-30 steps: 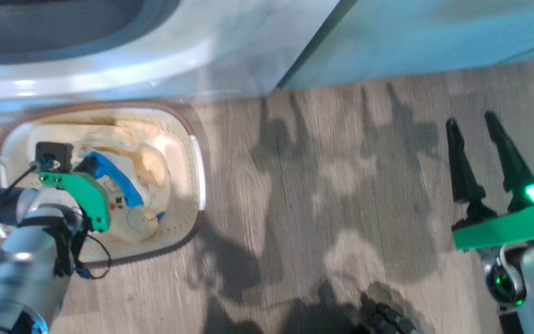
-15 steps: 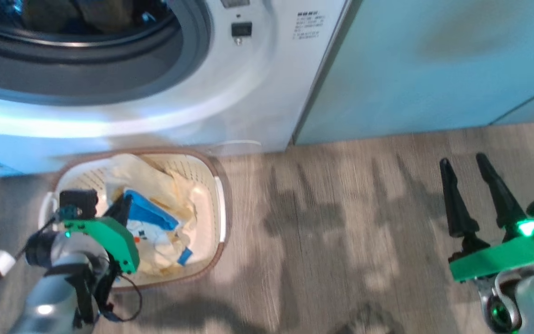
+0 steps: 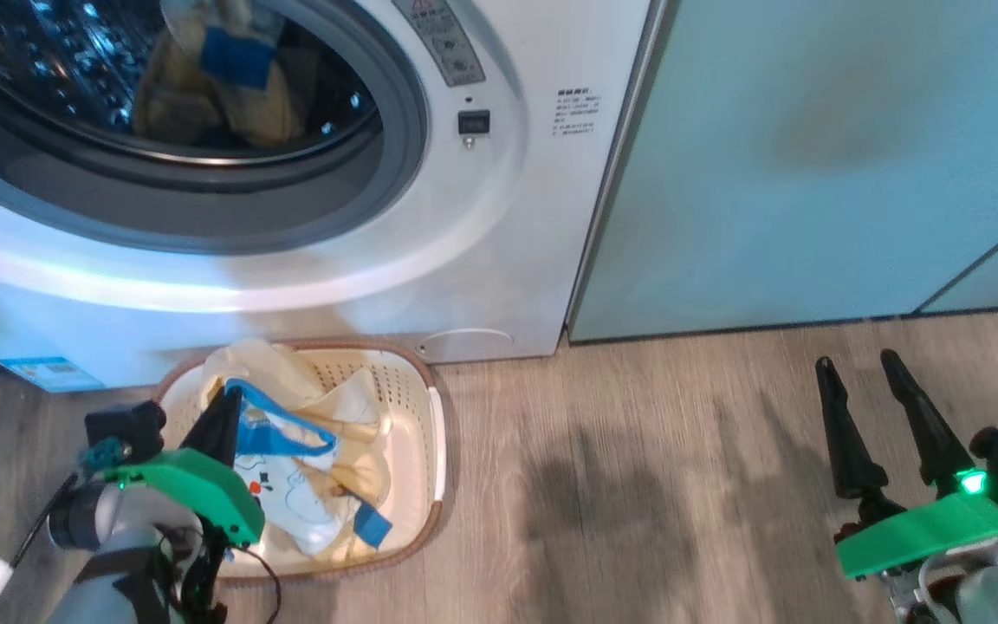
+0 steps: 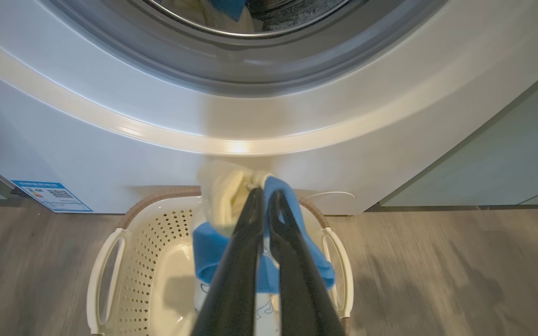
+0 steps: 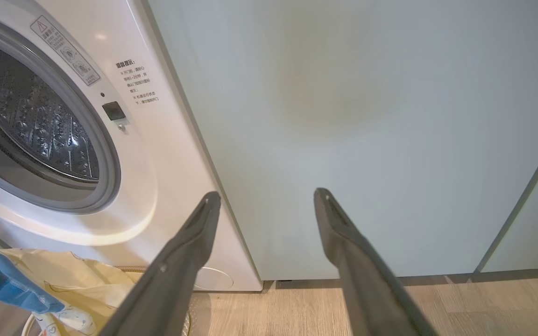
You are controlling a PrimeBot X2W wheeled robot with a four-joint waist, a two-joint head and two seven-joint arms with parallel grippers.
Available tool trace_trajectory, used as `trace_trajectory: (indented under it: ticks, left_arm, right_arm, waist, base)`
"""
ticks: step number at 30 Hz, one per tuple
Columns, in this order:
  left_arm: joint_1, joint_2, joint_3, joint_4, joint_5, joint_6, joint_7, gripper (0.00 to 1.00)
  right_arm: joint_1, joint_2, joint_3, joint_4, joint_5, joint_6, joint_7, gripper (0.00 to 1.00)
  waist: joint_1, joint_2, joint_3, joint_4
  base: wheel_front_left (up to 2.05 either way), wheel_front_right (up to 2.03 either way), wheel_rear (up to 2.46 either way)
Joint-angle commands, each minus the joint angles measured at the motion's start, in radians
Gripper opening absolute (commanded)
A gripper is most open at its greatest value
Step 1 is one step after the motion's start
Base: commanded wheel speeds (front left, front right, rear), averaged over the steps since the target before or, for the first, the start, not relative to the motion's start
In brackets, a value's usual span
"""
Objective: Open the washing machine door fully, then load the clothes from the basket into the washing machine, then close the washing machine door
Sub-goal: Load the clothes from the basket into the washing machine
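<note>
The white washing machine (image 3: 499,217) stands with its round opening uncovered; the edge of the open washing machine door just shows at the left. Yellow and blue clothes (image 3: 213,87) lie in the steel drum (image 5: 40,126). On the floor in front is the basket (image 3: 438,451) with cream and blue clothes (image 3: 291,494) in it. My left gripper (image 3: 223,400) is shut on a cream garment with blue trim (image 4: 224,196), held just above the basket (image 4: 105,266) below the machine's front. My right gripper (image 3: 854,360) hangs open over the floor to the right, its fingers (image 5: 194,242) holding nothing.
A pale green cabinet (image 3: 811,156) adjoins the machine on the right. Wood-look floor (image 3: 638,485) spreads between the basket and my right gripper. A blue label (image 4: 52,196) marks the machine's lower left corner.
The head camera has tilted up, bringing the drum into view. My left gripper, still shut on the garment, has drawn it up from the basket. The right gripper stays open.
</note>
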Motion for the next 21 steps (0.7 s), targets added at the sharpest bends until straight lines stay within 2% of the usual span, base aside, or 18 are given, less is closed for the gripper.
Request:
trace_trajectory:
  ticks: [1,7,21]
  left_arm:
    - [-0.009,0.023,0.048,-0.042,-0.001,-0.001,-0.012,0.00]
    - [0.056,0.014,0.088,-0.159,-0.018,0.007,-0.012,0.00]
    - [0.200,0.043,0.137,-0.381,-0.039,0.100,0.040,0.00]
  right_arm:
    - [-0.002,-0.021,0.017,-0.027,0.007,0.000,-0.007,1.00]
    - [0.013,-0.018,0.020,-0.027,0.008,0.000,-0.007,1.00]
    - [0.048,-0.009,0.004,-0.028,0.009,0.000,-0.007,1.00]
  waist:
    - [0.0001,-0.0001,-0.018,0.004]
    - [0.0001,-0.0001,-0.047,0.003]
    - [0.0001,-0.0001,-0.101,-0.007]
  base:
    - [0.00,0.00,0.00]
    - [0.00,0.00,0.00]
    - [0.00,0.00,0.00]
